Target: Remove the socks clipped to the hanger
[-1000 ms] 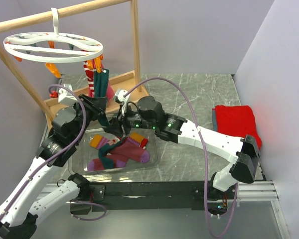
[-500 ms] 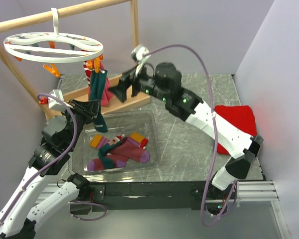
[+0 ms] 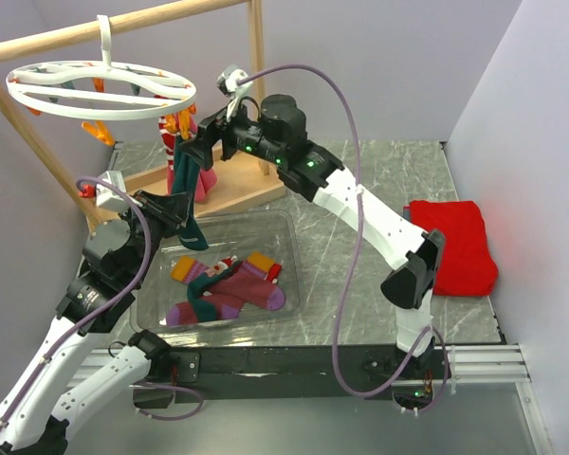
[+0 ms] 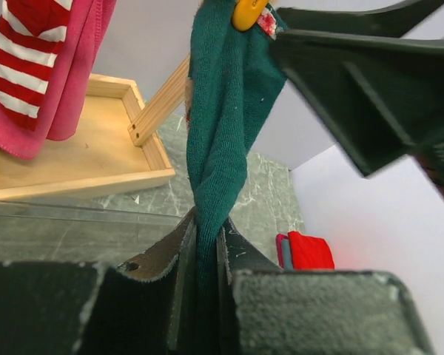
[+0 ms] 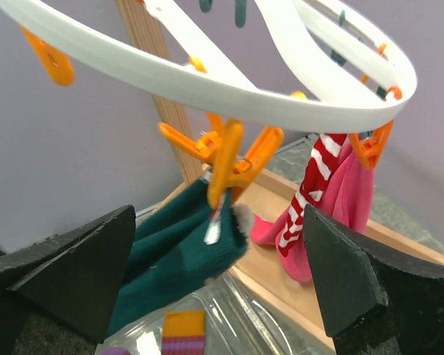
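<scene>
The white round hanger (image 3: 100, 90) hangs by its hook from the wooden rail. An orange clip (image 5: 226, 166) holds a dark teal sock (image 3: 183, 185) by its cuff. My left gripper (image 3: 174, 210) is shut on the teal sock's lower part (image 4: 214, 170), which stretches taut up to the clip. My right gripper (image 3: 204, 142) is open, its fingers (image 5: 340, 277) either side of the clip and the sock's cuff (image 5: 181, 248). A red-and-white striped sock (image 5: 318, 185) and a magenta pink sock (image 5: 351, 200) hang from another orange clip behind.
A clear plastic tray (image 3: 289, 232) on the marble table holds several loose socks, purple-maroon with orange cuffs (image 3: 242, 284). The wooden rail frame has a base (image 3: 237, 185) under the hanger. A folded red cloth (image 3: 450, 242) lies at the right.
My right arm rose from the tray to the hanger and its open gripper now brackets the teal sock's clip. My left gripper keeps its hold and shifted slightly left.
</scene>
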`<state>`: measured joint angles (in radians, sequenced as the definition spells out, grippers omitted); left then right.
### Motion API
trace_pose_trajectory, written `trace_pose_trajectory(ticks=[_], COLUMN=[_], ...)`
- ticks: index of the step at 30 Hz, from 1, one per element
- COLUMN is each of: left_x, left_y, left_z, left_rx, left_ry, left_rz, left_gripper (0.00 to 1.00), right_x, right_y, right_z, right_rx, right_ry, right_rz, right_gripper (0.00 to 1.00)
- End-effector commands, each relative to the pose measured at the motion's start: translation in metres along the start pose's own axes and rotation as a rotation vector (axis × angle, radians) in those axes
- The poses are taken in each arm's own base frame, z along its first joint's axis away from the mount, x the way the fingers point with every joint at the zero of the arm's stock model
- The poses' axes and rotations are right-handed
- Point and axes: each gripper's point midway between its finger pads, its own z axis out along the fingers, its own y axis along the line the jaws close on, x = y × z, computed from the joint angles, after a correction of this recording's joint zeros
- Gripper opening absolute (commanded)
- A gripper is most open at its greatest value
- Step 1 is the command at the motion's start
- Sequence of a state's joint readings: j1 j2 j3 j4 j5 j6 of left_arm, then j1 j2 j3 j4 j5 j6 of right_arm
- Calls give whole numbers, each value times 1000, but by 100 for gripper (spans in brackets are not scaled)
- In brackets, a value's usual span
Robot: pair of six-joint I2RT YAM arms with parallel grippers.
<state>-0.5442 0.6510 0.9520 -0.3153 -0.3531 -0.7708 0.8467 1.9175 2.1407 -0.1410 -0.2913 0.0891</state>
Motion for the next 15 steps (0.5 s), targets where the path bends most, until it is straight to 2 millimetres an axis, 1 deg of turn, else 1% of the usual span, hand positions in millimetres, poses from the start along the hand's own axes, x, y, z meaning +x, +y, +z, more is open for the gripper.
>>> trace_pose_trajectory(ticks=[1,2,3,4,5,6,7,8,9,10,11,13,15], left_x=[-3,-3,-2,-1,0,1,2,3,2,4,3,4,3], left_y=[-5,-5,-6,-6,-7,-6,-8,-8,-9,-10,-11,-12,-13], left_z=[-3,-3,-3,-3,-3,-2,-3,-3,-3,-4,-4,-6,-7], left_rx=[32,33,38,40,42,43,51,52,57,62,66,73,82], left_ry=[-7,-4,0,4,7,11,16,19,20,24,24,28,28], left_rz=[14,15,13,12,11,12,7,6,4,-1,-3,-9,-12], left_gripper=[17,17,17,17,17,17,17,17,17,17,17,17,17], right_x=[-39,-35,-42,-44,-41,-47,-45,-46,-50,-44,-50,-42,-46], right_y=[4,4,3,4,4,3,4,4,4,6,8,5,4], right_z=[0,2,2,3,3,3,5,5,6,10,11,18,19], right_rx=[-42,-48,-52,-57,-59,-62,-66,-72,-79,-100,-114,-115,-114], right_ry=[-138,-146,-183,-195,-195,-221,-224,-231,-245,-234,-247,-224,-237], right_rz=[-6,-1,-4,9,17,18,38,44,48,64,58,69,75], right_gripper=[100,99,98,97,93,91,85,84,82,81,81,80,79])
